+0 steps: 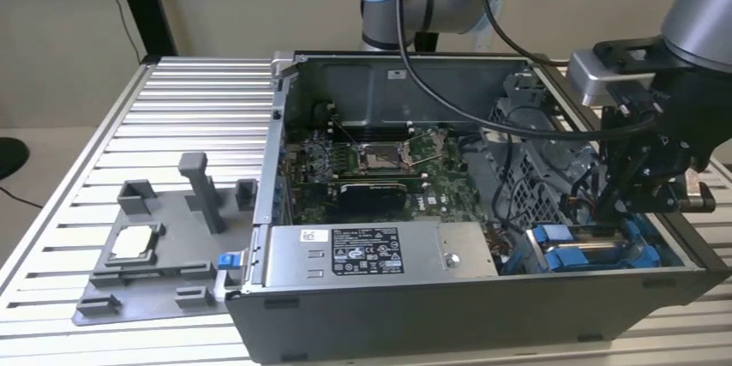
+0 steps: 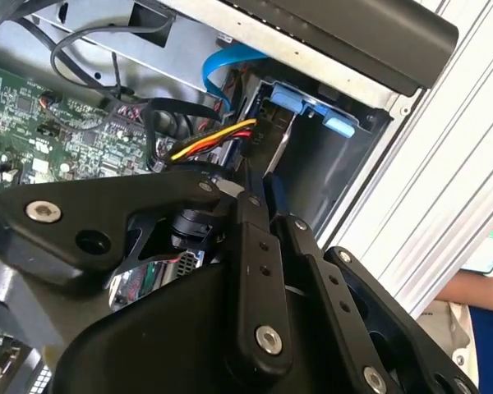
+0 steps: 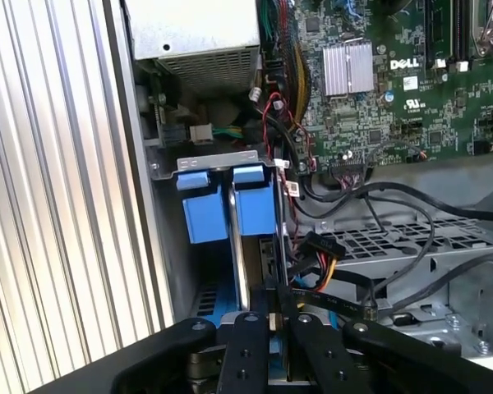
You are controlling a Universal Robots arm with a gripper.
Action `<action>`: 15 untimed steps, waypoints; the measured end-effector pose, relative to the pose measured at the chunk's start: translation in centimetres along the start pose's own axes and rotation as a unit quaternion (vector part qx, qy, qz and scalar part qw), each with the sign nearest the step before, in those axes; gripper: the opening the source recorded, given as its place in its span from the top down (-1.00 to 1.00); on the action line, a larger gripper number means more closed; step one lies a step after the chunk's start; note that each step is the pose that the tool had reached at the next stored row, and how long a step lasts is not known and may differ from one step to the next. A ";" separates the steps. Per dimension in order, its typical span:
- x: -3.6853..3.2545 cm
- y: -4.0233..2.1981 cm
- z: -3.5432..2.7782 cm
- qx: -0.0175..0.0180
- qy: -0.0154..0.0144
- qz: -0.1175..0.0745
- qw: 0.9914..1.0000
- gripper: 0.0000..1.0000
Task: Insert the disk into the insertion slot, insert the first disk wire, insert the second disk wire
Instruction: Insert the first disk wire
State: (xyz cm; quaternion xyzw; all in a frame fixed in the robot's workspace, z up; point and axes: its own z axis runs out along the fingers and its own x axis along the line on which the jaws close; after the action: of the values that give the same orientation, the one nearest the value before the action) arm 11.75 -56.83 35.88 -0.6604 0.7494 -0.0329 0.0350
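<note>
First wrist view | tool (image 3: pixel 273 307) pinching wire plug | disk upright in slot (image 3: pixel 215 161) | wire plug (image 3: pixel 320 251) just beside disk

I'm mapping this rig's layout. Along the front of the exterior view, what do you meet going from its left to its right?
Grey fixture plate with upright posts → labelled grey power supply box → blue carrier frames.
</note>
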 end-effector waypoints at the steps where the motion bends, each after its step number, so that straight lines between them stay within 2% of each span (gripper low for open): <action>1: 0.00 0.03 0.06 0.000 0.000 0.000 1.000 1.00; 4: 0.01 0.10 0.20 0.001 0.000 -0.001 1.000 1.00; 10: 0.02 0.15 0.40 0.005 -0.001 -0.005 1.000 1.00; 15: 0.02 0.18 0.41 0.005 -0.001 -0.005 1.000 1.00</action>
State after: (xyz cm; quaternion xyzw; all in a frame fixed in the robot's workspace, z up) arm 11.61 -56.84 35.45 -0.6637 0.7461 -0.0363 0.0393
